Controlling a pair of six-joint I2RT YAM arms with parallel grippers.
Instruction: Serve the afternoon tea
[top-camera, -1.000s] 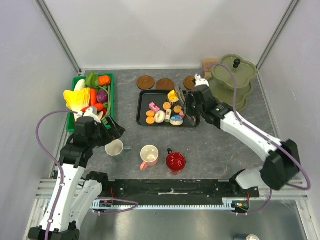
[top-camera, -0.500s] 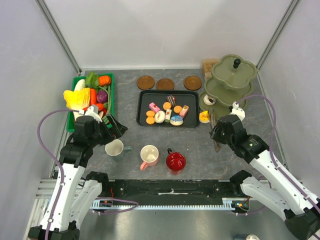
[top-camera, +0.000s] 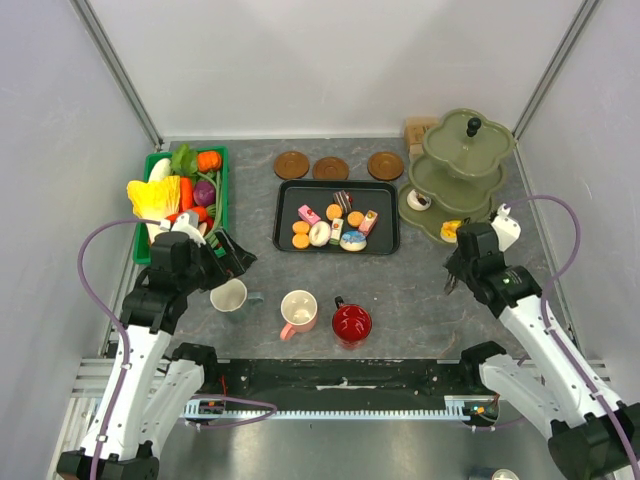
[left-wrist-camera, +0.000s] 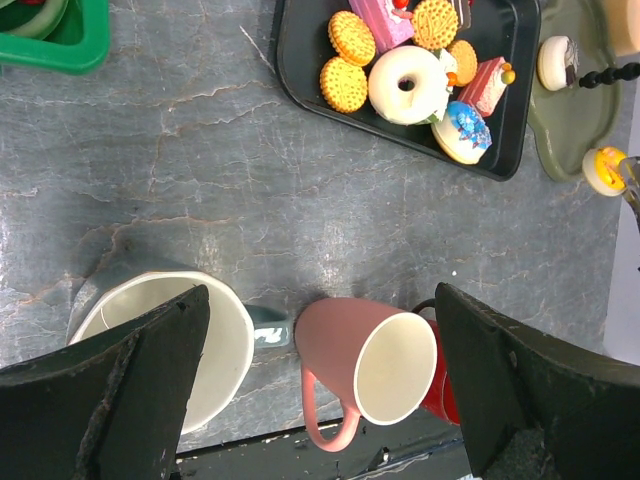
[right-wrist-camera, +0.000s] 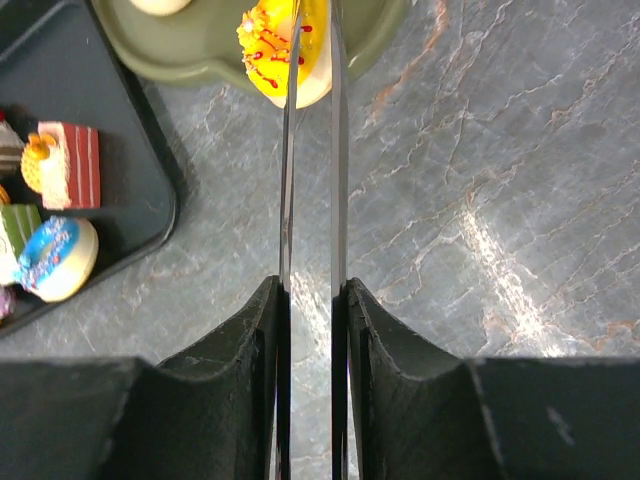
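Observation:
My right gripper is shut on metal tongs. The tong tips pinch a yellow cake at the rim of the green tiered stand's bottom tier. A small white cake lies on that tier. The black tray holds several cakes and biscuits. My left gripper is open and empty above the whitish mug and the pink mug. The red mug stands right of the pink one.
A green basket of toy vegetables stands at the left. Three brown coasters lie behind the tray. The stand's upper tiers rise at the back right, close to the walls.
My right arm swung from over the tray to the right, carrying the yellow cake in the tongs to the stand's bottom tier. The left arm barely moved.

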